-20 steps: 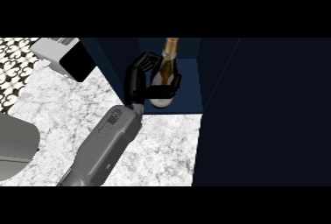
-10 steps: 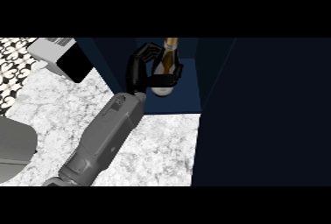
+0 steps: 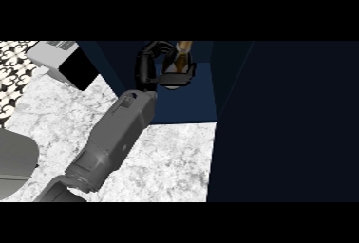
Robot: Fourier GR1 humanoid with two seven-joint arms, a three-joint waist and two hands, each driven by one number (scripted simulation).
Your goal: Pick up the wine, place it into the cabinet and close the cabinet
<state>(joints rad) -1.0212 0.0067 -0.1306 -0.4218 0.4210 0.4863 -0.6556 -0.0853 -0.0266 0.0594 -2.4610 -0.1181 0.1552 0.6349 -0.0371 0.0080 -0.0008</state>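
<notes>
Since the earlier frame, your left arm is pushing farther into the dark blue cabinet (image 3: 193, 102), carrying the wine deeper. The grey forearm (image 3: 116, 135) is crossing the marble counter (image 3: 172, 159). The left hand (image 3: 146, 66) is staying clamped round the wine (image 3: 182, 59), which is tilting inside the cabinet, at the top middle of the view.

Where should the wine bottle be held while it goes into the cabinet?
Grip the wine bottle round its wide lower body, from its left, where the left hand has its fingers curled round it. The slim neck points deeper into the cabinet, and the open door stands at the right, so the left looks like the freer side.
</notes>
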